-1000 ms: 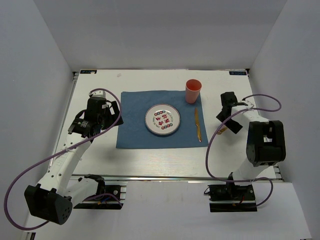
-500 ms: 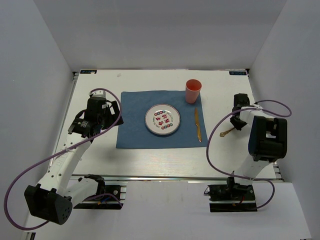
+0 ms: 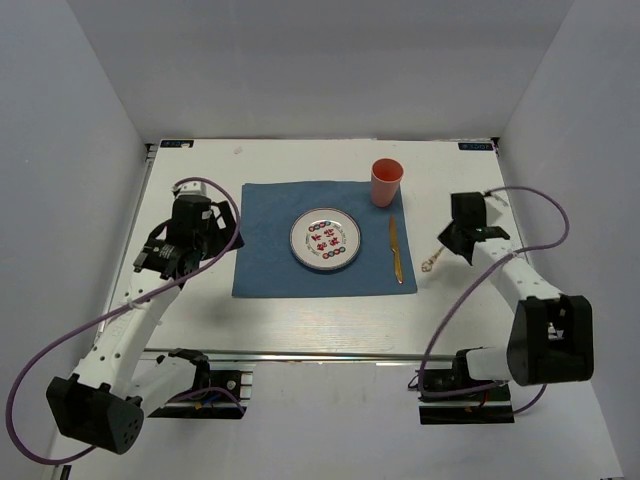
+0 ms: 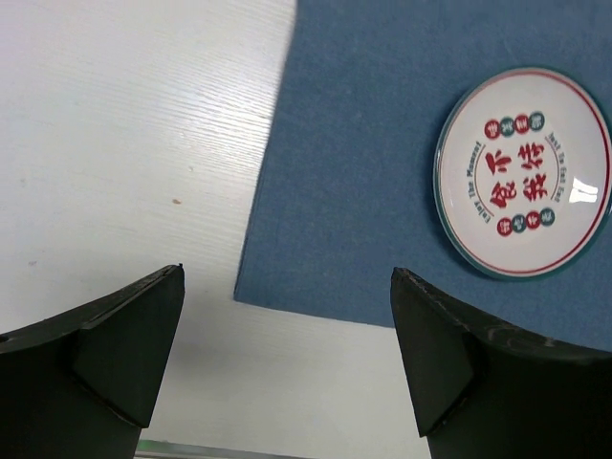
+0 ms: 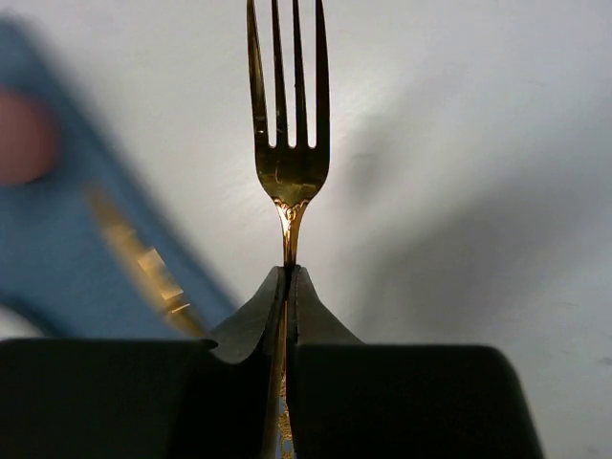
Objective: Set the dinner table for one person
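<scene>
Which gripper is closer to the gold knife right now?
Right. The right gripper, shut on the fork, hangs just right of the knife. The left gripper, open, is at the blue cloth's left edge, with the plate in between.

Place setting on an oblong blue cloth (image 3: 270,262), boxed in by pale grey walls (image 3: 320,60).
We see a round white plate (image 3: 325,240) with a red-and-green rim and red characters sitting on the cloth, a little right of its middle. An upright coral-pink plastic cup (image 3: 386,182) stands at the cloth's far right corner. A slim gold metal knife (image 3: 397,250) lies lengthwise between the plate and the cloth's right edge. A gold metal fork (image 3: 432,262) shows just beyond that edge, off the cloth.
</scene>
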